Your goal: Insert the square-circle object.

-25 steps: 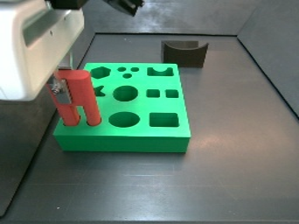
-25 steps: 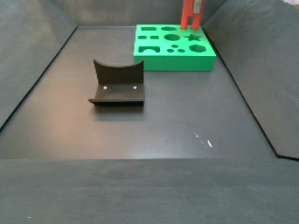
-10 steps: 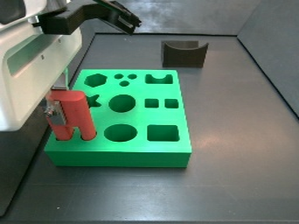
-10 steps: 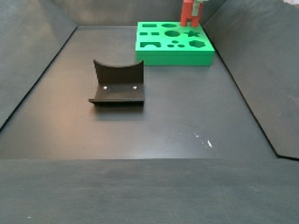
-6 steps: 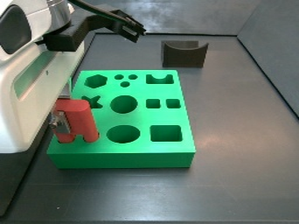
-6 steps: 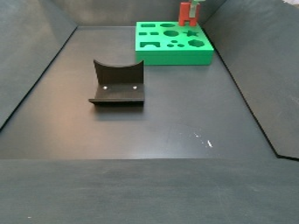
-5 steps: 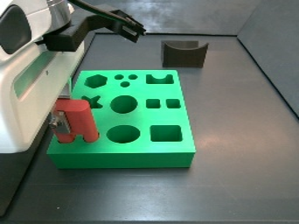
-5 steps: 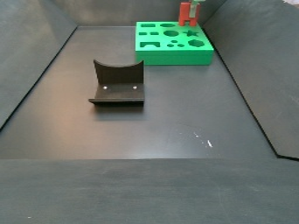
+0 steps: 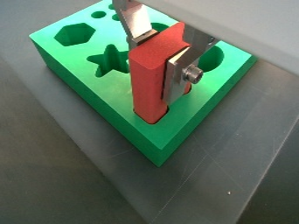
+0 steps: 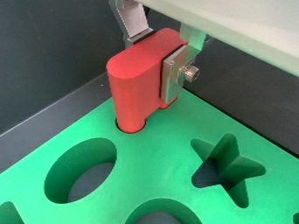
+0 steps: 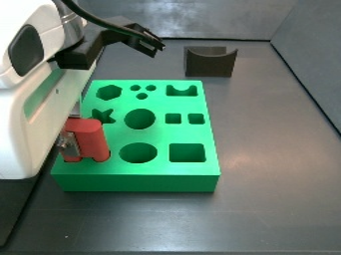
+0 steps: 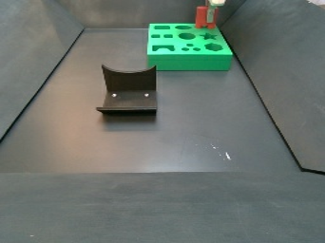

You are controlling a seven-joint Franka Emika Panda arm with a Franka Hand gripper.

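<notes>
The square-circle object, a long red peg (image 9: 149,87), stands upright with its two legs sunk in two holes at a corner of the green block (image 9: 176,140). It also shows in the other wrist view (image 10: 138,87) and in both side views (image 11: 90,139) (image 12: 202,16). My gripper (image 9: 160,57) (image 10: 158,54) is shut on the peg's upper part, one silver finger (image 10: 173,77) on each flat side. In a side view only a short red stub stands above the green block (image 11: 200,174), beside one finger (image 11: 63,146). The holes themselves are hidden by the peg.
The green block (image 12: 191,61) has other shaped holes: a star (image 10: 222,171), a round one (image 10: 79,171), a hexagon (image 9: 76,35). A dark grey block with a curved notch (image 11: 209,60) (image 12: 127,90) stands apart on the dark floor. Dark walls ring the floor.
The gripper has come down with the red peg. The peg has sunk deeper into the corner holes, and less red shows above the green block.
</notes>
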